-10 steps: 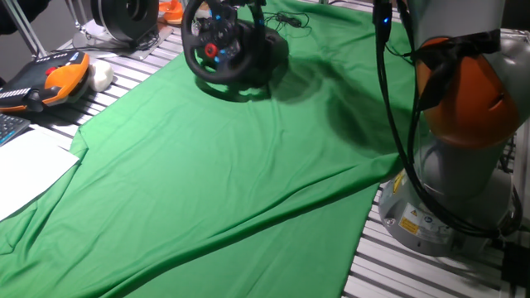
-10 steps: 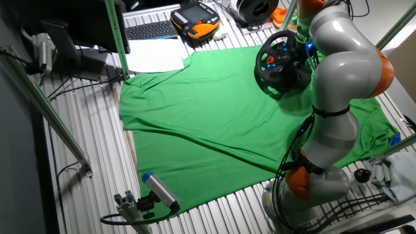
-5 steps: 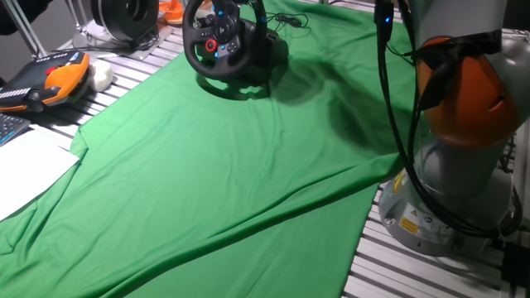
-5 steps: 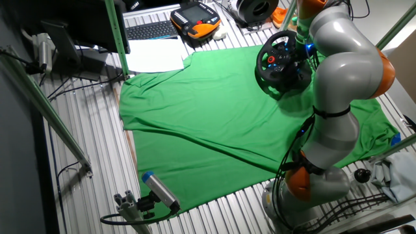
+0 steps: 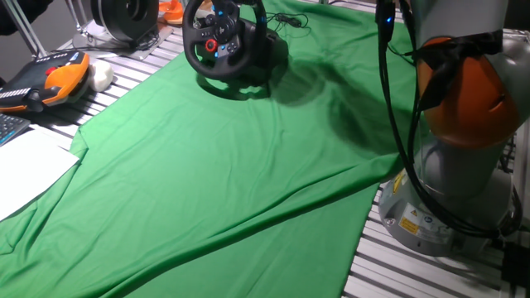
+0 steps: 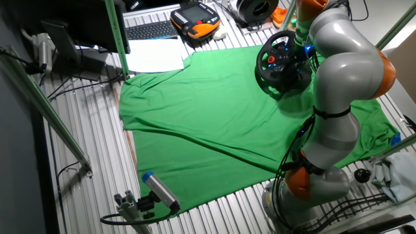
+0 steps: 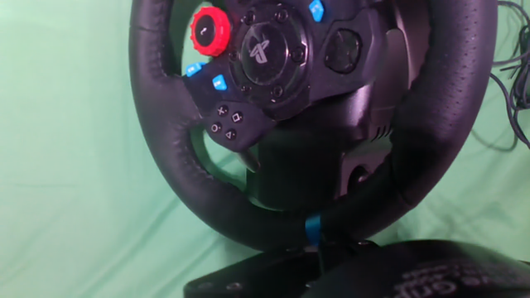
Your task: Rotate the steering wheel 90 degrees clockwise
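Observation:
The black steering wheel [image 5: 217, 45] stands on its black base at the far end of the green cloth [image 5: 232, 165]. It also shows in the other fixed view [image 6: 275, 60]. In the hand view its thick rim [image 7: 170, 141] and its hub with a red knob and blue buttons fill the frame. A blue stripe on the rim sits right at my gripper [image 7: 319, 266], whose dark fingers frame the bottom edge. My gripper [image 5: 251, 12] is at the wheel's upper rim and is shut, holding nothing.
A round black-and-silver drum-like object [image 5: 124, 18] stands behind the wheel to the left. An orange-and-black handheld unit [image 5: 45, 79], white paper [image 5: 29, 170] and a keyboard [image 6: 151, 30] lie beside the cloth. My arm's base [image 5: 451, 174] stands at the right. A thin cable [image 5: 290, 20] trails behind the wheel.
Between one second and half a second ago the wheel shifted slightly upward and its red knob moved a little. Since then nothing has moved.

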Tool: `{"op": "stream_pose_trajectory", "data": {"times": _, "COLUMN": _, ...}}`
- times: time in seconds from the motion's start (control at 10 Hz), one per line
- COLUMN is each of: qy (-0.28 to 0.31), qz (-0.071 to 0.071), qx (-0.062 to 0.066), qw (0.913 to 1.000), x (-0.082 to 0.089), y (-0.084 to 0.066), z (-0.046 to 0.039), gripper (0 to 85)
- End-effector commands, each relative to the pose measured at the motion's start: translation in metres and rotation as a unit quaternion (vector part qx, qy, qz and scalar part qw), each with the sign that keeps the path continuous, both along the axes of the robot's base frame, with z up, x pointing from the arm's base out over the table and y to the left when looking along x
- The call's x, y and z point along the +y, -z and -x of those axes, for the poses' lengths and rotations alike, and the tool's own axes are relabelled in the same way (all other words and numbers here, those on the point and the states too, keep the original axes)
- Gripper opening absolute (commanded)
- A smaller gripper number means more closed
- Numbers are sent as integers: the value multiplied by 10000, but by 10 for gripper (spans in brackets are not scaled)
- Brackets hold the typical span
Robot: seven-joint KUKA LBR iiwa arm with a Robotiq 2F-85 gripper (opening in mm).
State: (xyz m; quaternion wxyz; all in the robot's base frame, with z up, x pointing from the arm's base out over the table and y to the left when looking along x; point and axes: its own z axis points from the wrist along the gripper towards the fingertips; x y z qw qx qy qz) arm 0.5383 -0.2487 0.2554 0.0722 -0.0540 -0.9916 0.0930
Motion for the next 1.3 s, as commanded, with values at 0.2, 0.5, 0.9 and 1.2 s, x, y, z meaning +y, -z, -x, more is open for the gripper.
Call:
{"op": "stream_pose_trajectory", "data": {"times": 0.2, "qy": 40, "qz": -1, "qx": 9, "qw": 10000, "x": 5, "y": -4, "z": 0, "gripper": 0}}
{"op": "stream_pose_trajectory", "data": {"times": 0.5, "qy": 242, "qz": -184, "qx": 227, "qw": 9993, "x": 5, "y": -4, "z": 0, "gripper": 0}}
{"op": "stream_pose_trajectory", "data": {"times": 0.9, "qy": 265, "qz": -103, "qx": 260, "qw": 9993, "x": 5, "y": -4, "z": 0, "gripper": 170}}
{"op": "stream_pose_trajectory", "data": {"times": 1.2, "qy": 357, "qz": -2, "qx": 250, "qw": 9990, "x": 5, "y": -4, "z": 0, "gripper": 510}}
